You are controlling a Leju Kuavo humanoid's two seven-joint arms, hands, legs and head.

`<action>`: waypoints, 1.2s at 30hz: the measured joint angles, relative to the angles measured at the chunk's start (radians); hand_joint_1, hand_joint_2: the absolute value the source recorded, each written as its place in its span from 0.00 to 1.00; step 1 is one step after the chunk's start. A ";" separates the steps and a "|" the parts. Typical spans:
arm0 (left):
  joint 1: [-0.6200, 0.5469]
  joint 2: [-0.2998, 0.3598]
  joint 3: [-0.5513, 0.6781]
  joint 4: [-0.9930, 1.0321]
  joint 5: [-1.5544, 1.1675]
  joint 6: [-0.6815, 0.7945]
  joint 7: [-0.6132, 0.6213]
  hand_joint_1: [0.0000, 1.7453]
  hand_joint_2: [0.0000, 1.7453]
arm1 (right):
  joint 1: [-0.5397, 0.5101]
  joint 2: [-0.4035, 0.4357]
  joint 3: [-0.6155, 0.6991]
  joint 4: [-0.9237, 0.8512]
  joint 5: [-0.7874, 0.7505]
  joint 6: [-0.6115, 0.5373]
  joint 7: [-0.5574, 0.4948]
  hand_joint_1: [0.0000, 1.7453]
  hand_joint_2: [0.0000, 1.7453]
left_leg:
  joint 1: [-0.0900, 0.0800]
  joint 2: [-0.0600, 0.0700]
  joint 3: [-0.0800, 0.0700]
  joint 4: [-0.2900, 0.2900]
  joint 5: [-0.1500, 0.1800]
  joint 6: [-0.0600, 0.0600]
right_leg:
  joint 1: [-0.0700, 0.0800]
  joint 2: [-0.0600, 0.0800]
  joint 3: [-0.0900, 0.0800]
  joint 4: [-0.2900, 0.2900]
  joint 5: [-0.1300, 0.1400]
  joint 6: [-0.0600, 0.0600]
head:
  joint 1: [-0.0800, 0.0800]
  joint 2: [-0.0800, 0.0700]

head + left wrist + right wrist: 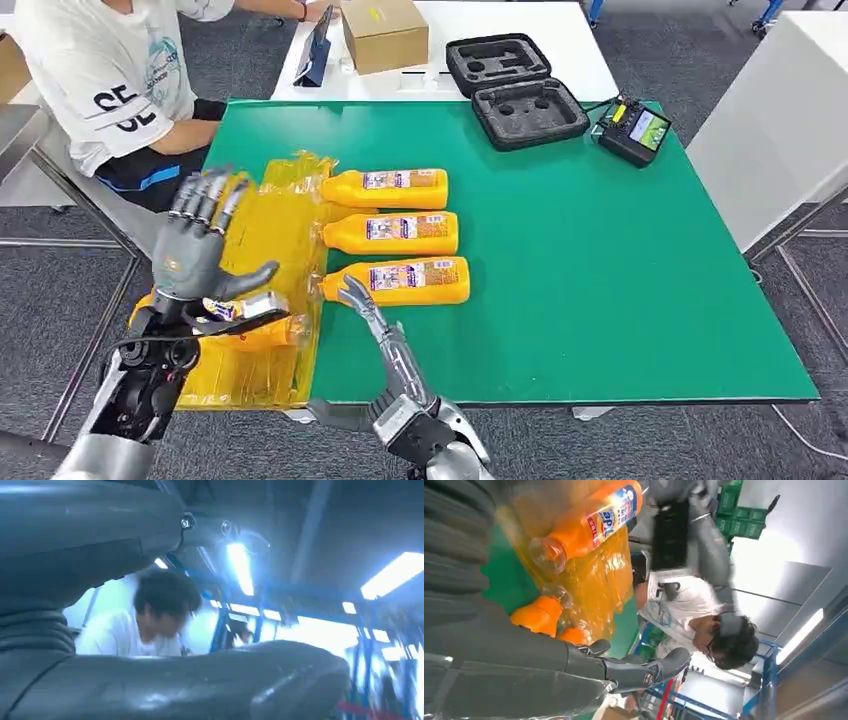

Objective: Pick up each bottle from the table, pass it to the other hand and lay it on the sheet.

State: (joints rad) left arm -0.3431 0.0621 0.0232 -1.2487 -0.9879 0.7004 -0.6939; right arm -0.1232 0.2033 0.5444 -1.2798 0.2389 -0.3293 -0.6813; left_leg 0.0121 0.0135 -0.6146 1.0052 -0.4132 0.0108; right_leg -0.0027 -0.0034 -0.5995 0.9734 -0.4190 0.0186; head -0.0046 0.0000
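Three orange bottles lie side by side on the green mat: the far one (390, 188), the middle one (395, 232) and the near one (405, 280), their caps at the edge of the crinkled yellow sheet (270, 225). Another bottle (262, 322) lies on the sheet, partly hidden behind my left hand (195, 255), which is raised above it with spread fingers and holds nothing. My right hand (385, 345) stretches its fingers toward the near bottle's cap end and is empty. In the right wrist view, the bottle on the sheet (589, 520) lies beyond the fingers (634, 672).
A person in a white shirt (100, 70) sits at the table's far left corner. At the back stand a cardboard box (385, 35), an open black foam case (515, 90) and a handheld controller (635, 130). The right half of the green mat (620, 290) is bare.
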 measured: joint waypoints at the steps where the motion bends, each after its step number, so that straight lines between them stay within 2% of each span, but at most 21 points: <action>1: 0.011 -0.012 0.019 -0.029 0.049 0.000 -0.001 0.00 1.00 | -0.004 -0.001 0.002 0.003 0.025 -0.025 0.007 0.00 1.00 | 0.000 0.000 0.000 0.000 0.000 0.000 | 0.000 0.000 0.000 0.000 0.000 0.000 | 0.000 0.000; 3: 0.030 -0.023 0.043 -0.048 0.268 -0.012 0.001 0.00 1.00 | -0.019 -0.009 0.006 0.006 0.131 -0.092 0.061 0.00 1.00 | 0.000 -0.001 0.000 0.000 0.000 0.000 | 0.000 0.000 0.000 0.000 0.000 0.000 | 0.000 0.000; 5: 0.062 -0.022 0.050 -0.057 0.583 -0.062 0.028 0.00 1.00 | -0.047 -0.033 0.003 0.013 0.318 -0.164 0.196 0.00 1.00 | 0.000 0.000 0.000 0.000 0.000 0.000 | 0.000 0.000 0.001 0.000 0.000 0.000 | -0.001 0.000; 7: 0.109 -0.021 0.062 -0.080 0.810 -0.112 0.035 0.00 1.00 | -0.077 -0.058 -0.021 0.034 0.521 -0.186 0.343 0.00 1.00 | 0.000 0.000 0.000 0.000 0.000 0.000 | 0.000 0.000 0.000 0.000 0.000 0.000 | 0.000 0.000; 9: 0.155 -0.021 0.069 -0.107 0.877 -0.138 0.024 0.00 1.00 | -0.112 -0.075 -0.055 0.069 0.662 -0.182 0.445 0.00 1.00 | 0.000 -0.001 0.000 0.000 0.001 0.001 | 0.000 -0.002 0.000 0.000 0.000 0.000 | 0.000 0.000; 12: 0.214 -0.027 0.076 -0.148 0.897 -0.152 0.020 0.00 1.00 | -0.175 -0.087 -0.102 0.136 0.778 -0.161 0.515 0.00 1.00 | -0.001 -0.001 -0.001 0.000 0.001 0.001 | 0.000 -0.002 0.000 0.000 0.000 0.000 | 0.000 0.000; 17: 0.260 -0.035 0.081 -0.185 0.902 -0.155 0.020 0.00 1.00 | -0.228 -0.099 -0.144 0.202 0.803 -0.154 0.534 0.00 1.00 | -0.001 -0.002 -0.001 0.000 0.001 0.001 | -0.001 -0.002 0.000 0.000 0.000 0.000 | 0.000 0.000; 26: 0.278 -0.042 0.084 -0.207 0.906 -0.157 0.021 0.00 1.00 | -0.256 -0.101 -0.161 0.256 0.842 -0.151 0.561 0.00 1.00 | 0.000 -0.002 -0.001 0.000 0.001 0.001 | 0.000 -0.002 0.000 0.000 0.000 0.000 | -0.001 0.000; 29: 0.297 -0.044 0.087 -0.216 0.914 -0.162 0.023 0.00 1.00 | -0.295 -0.102 -0.167 0.304 0.877 -0.133 0.586 0.00 1.00 | -0.001 -0.002 -0.001 0.000 0.001 0.001 | 0.000 -0.002 0.000 0.000 0.000 0.000 | 0.000 0.000; 36: 0.353 -0.050 0.110 -0.240 0.938 -0.171 0.024 0.00 1.00 | -0.410 -0.095 -0.179 0.466 0.852 -0.066 0.575 0.00 1.00 | -0.001 -0.002 -0.001 0.000 0.001 0.001 | -0.001 -0.002 0.000 0.000 0.000 0.000 | 0.000 0.000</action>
State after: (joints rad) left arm 0.0099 0.0126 0.1331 -1.4885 -0.0500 0.5291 -0.6703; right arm -0.5329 0.1083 0.3658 -0.8134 1.0910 -0.3956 -0.1068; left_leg 0.0114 0.0117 -0.6155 1.0054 -0.4124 0.0119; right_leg -0.0036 -0.0056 -0.5992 0.9734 -0.4187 0.0191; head -0.0046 0.0000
